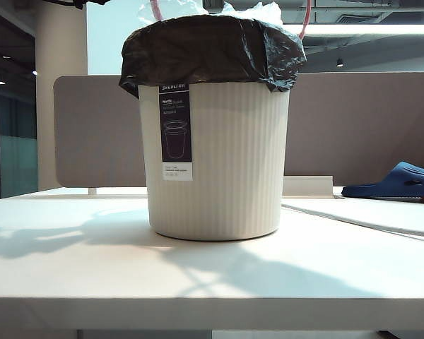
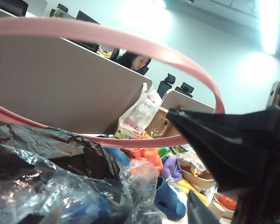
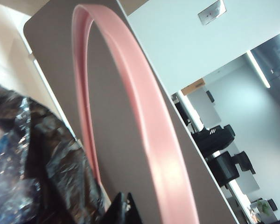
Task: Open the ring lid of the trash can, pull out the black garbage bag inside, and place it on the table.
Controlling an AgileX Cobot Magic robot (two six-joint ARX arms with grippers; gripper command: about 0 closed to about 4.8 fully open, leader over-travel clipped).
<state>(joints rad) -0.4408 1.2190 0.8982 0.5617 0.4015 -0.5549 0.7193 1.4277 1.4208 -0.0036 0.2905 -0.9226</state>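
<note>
The cream ribbed trash can stands mid-table. The black garbage bag is folded over its rim. The pink ring lid is tipped up behind the can, so only two thin arcs show in the exterior view. Neither gripper shows there. In the left wrist view my left gripper is open, just over the bag, with the raised ring lid beyond it. In the right wrist view my right gripper is shut with nothing between its tips, close beside the standing ring lid and the bag.
Crumpled clear plastic fills the top of the bag. A grey-brown partition runs behind the can. A blue slipper lies at the right on the table, beside a pile of colourful items.
</note>
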